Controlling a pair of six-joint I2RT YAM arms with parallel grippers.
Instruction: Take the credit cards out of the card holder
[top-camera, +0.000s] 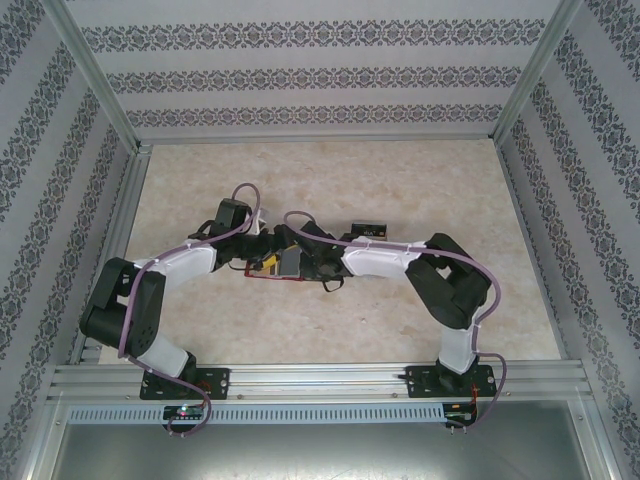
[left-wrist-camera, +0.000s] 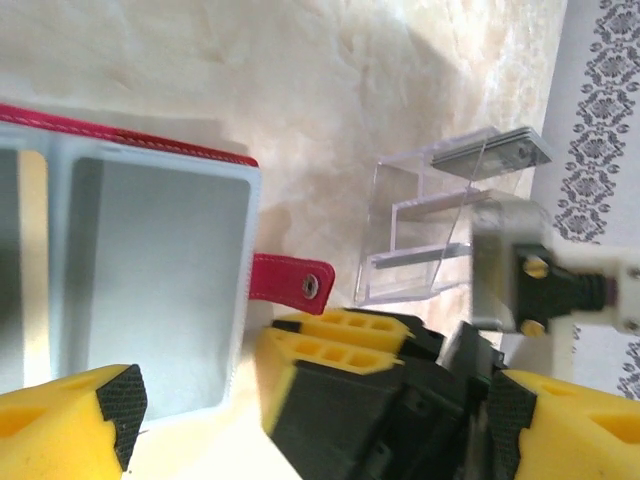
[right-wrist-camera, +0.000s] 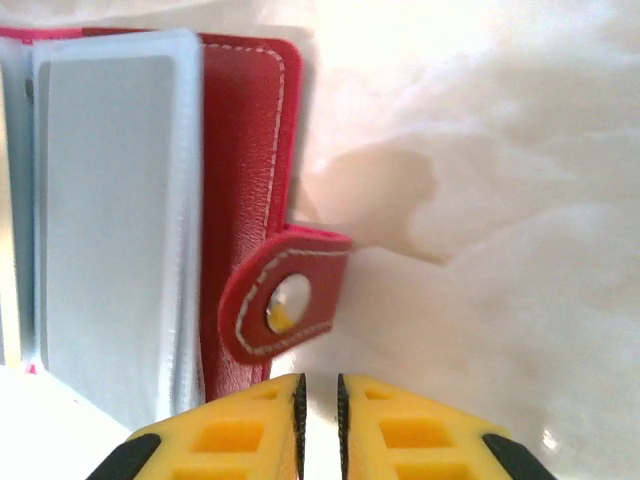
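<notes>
The card holder (left-wrist-camera: 150, 290) lies open on the table, a red wallet with grey see-through pockets and a red closing tab (left-wrist-camera: 290, 283). The pocket nearest the tab looks empty, and a beige strip (left-wrist-camera: 28, 270) shows in the one beside it. My right gripper (right-wrist-camera: 320, 405) sits low just in front of the tab (right-wrist-camera: 285, 298), its yellow fingers (left-wrist-camera: 335, 345) almost together with nothing between them. My left gripper (left-wrist-camera: 315, 420) hovers over the same spot, jaws wide open on either side of the right fingers. A dark credit card (left-wrist-camera: 500, 152) rests on top of a clear stand.
The clear acrylic stand (left-wrist-camera: 425, 235) with its shelves stands on the marble-patterned table just beyond the wallet, seen from above as a dark block (top-camera: 368, 230). Patterned walls (top-camera: 320, 70) close the table in on three sides. Both arms meet at the table's middle.
</notes>
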